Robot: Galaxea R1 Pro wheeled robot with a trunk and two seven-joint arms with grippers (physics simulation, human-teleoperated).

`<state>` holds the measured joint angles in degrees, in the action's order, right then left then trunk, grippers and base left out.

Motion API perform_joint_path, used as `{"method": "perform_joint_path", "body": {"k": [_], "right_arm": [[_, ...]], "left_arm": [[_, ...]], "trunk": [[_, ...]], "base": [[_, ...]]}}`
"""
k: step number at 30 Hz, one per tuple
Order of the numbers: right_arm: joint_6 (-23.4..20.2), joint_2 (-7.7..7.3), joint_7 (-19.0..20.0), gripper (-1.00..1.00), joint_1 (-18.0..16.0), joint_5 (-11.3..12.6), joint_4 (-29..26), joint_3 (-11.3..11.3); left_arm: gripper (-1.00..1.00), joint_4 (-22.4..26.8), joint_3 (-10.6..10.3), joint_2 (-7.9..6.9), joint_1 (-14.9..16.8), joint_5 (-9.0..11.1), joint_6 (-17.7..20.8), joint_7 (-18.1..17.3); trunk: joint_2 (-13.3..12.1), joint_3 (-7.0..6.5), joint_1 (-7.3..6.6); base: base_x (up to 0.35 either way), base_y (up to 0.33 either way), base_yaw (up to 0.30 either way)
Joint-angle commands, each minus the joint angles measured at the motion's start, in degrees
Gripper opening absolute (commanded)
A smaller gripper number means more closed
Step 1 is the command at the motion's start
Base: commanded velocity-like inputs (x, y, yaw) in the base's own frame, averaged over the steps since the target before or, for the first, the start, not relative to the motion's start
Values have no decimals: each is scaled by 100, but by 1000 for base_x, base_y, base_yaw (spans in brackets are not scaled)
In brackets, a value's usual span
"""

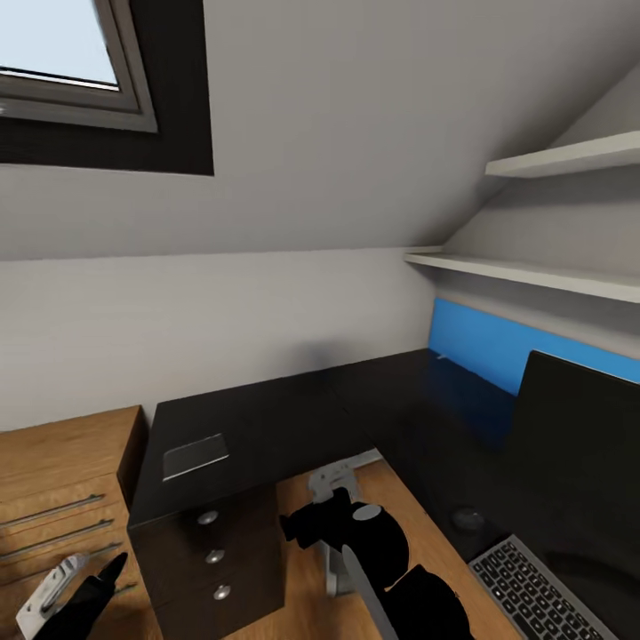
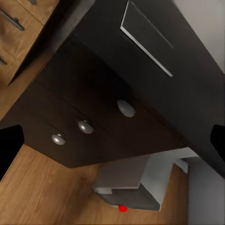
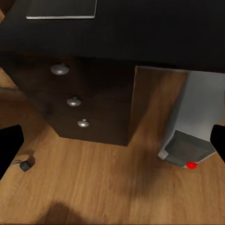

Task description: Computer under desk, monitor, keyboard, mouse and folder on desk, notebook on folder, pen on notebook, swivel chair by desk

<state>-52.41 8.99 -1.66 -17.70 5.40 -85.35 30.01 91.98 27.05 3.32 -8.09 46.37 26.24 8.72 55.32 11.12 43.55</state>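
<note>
With computer (image 3: pixel 187 126) under desk (image 1: pixel 267 418) and monitor (image 1: pixel 569 436), keyboard (image 1: pixel 542 587), mouse (image 1: pixel 468 518) up top, I see the notebook (image 1: pixel 196 456) unstacked; both grippers spread wide, empty.

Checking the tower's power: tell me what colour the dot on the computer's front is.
Red; the computer shows it best in the right wrist view.

The head camera looks down from above onto the desk (image 1: pixel 293 418) corner. Both wrist cameras face downward, closer in, at the desk's drawer unit (image 2: pixel 89 126), the floor, and the computer (image 3: pixel 187 131), which all three views share.
</note>
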Motion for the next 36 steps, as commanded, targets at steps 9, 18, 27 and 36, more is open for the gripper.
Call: {"method": "perform_joint_path", "body": {"k": [9, 18, 27, 36], "right_arm": [[-22, -1, -18, 100, -5, 41, 85, 137], [-22, -17, -26, 100, 25, 30, 121, 330], [-24, -14, -26, 100, 30, 15, 124, 348], [-24, -27, -25, 100, 30, 14, 124, 349]], "left_arm": [[100, -52, 77, -12, 1, 42, 22, 58], [100, -97, 88, -20, 1, 14, 21, 65], [100, -144, 78, -28, 1, 9, 18, 63], [100, -212, 48, 4, 1, -25, -58, 62]], "trunk": [[368, 169, 199], [729, 331, 397], [929, 420, 507], [929, 420, 507]], "base": [[0, 0, 280], [0, 0, 280], [0, 0, 280], [0, 0, 258]]}}
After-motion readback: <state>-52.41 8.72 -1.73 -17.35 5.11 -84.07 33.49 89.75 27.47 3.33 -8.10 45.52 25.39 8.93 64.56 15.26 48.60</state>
